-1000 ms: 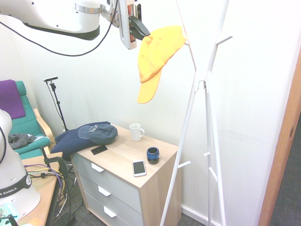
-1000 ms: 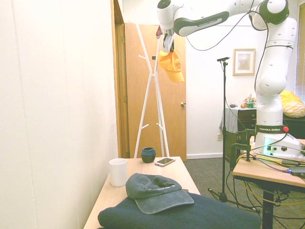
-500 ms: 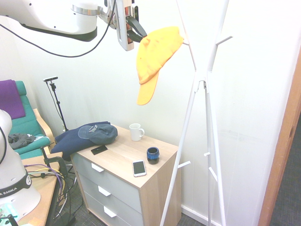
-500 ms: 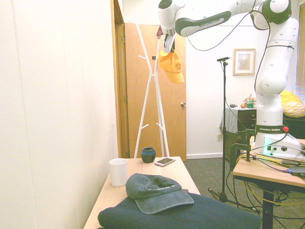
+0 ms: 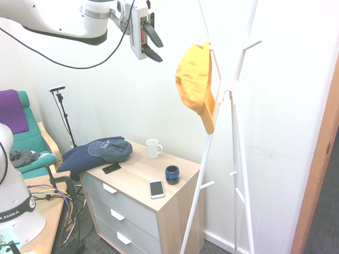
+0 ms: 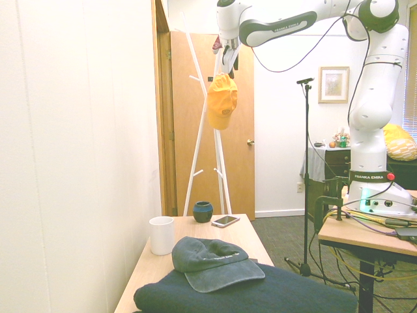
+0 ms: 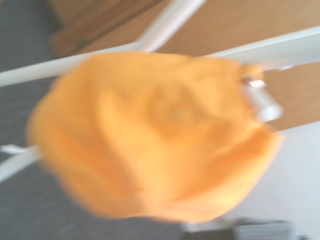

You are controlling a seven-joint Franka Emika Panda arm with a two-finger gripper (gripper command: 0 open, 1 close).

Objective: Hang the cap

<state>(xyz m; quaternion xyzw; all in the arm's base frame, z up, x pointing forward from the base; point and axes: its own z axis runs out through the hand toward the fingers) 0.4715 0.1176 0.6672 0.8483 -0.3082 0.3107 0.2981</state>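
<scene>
Cap (image 5: 197, 79), bright yellow-orange, hung from a peg of the white coat stand (image 5: 233, 159) in the upper middle of the first exterior frame, brim pointing down and lying against the stand's slanted pole. The hand (image 5: 153, 42) sat to the upper left of it, apart from the fabric, its two dark fingers spread and holding nothing. In the second exterior frame the cap (image 6: 222, 101) hung just below the hand (image 6: 226, 57), in front of the wooden door (image 6: 241, 150). The wrist view showed the cap (image 7: 160, 135) as a blurred orange mass across white poles. Lower in the first frame, the chest of drawers (image 5: 137, 177) carried a white mug (image 5: 153, 148), a small blue pot (image 5: 171, 173), a phone (image 5: 156, 188) and a dark cap (image 5: 111, 149) on folded navy cloth (image 5: 74, 159).
</scene>
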